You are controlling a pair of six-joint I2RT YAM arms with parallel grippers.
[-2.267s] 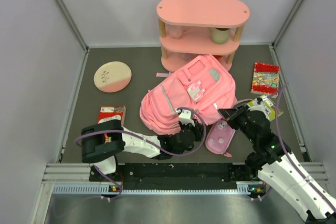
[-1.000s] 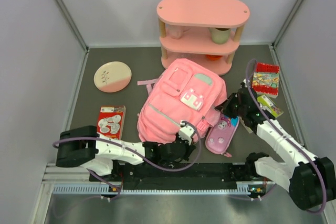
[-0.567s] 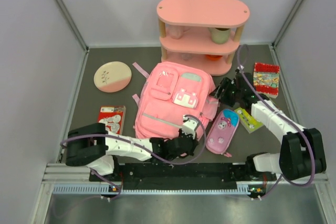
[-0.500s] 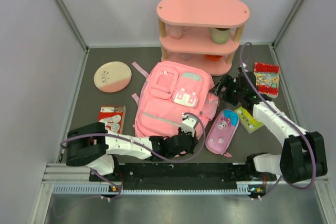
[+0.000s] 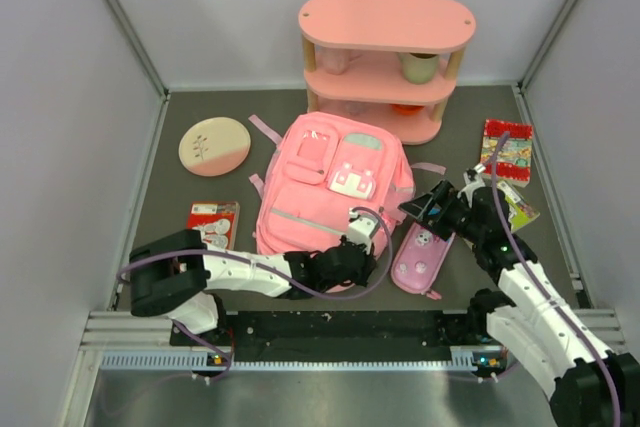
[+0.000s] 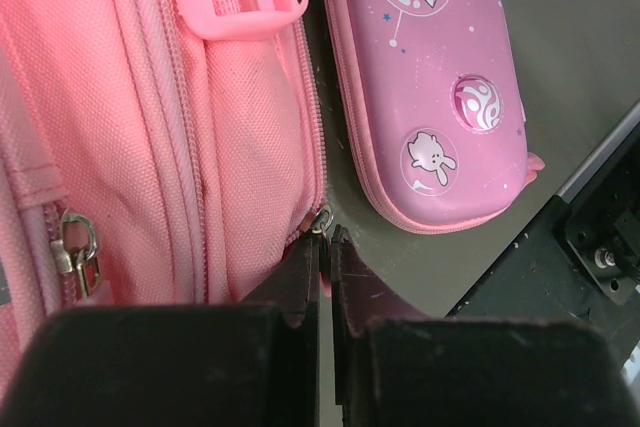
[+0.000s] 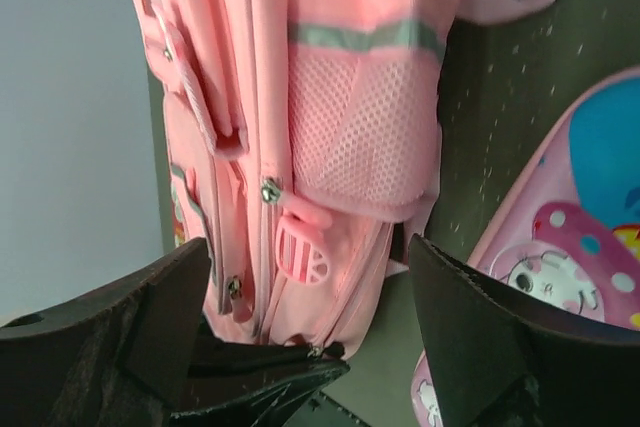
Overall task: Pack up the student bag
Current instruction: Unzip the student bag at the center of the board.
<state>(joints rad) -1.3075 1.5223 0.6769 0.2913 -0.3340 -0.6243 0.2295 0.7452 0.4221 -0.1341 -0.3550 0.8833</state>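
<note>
The pink student bag lies flat on the dark mat, front pockets up. My left gripper is at the bag's near right corner. In the left wrist view the left gripper is shut on a pink zip pull, its metal ring just past the fingertips. My right gripper hovers open beside the bag's right side. In the right wrist view the right gripper has its jaws spread wide, nothing between them. It faces the bag's mesh side pocket.
A purple-pink pencil case lies right of the bag, under the right arm. A pink shelf holding a cup stands behind. A round plate and red card pack lie left. A red booklet lies right.
The bag has swung round and now lies flat. My right gripper has opened, let go of the bag's side and pulled back nearer. The left gripper kept its hold.
</note>
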